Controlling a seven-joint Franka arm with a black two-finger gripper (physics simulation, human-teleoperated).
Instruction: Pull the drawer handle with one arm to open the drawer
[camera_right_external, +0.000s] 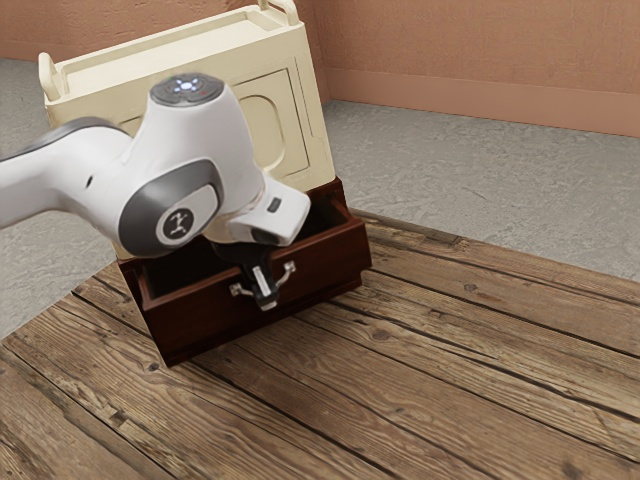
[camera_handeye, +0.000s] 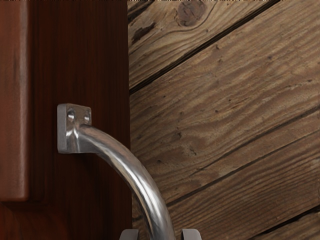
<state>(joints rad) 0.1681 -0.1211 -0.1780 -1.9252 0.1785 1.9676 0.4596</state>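
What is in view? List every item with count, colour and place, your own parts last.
Cabinet: one, cream above red-brown, on the table
Drawer: one, red-brown, low in the cabinet, pulled open
Handle: one, silver, on the drawer's front
Table: one, brown wood, under the cabinet
Floor: one, grey, beyond the table
Wall: orange-pink, behind
Arm: one, white and grey, above the drawer
Gripper: one, black, at the handle

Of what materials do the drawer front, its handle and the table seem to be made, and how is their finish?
The drawer front looks like dark reddish-brown wood, smooth and perhaps varnished, with faint grain. The handle looks like polished metal, possibly steel: bright highlights follow its curve. The table looks like rough, weathered wooden planks, showing knots, strong grain and dark seams.
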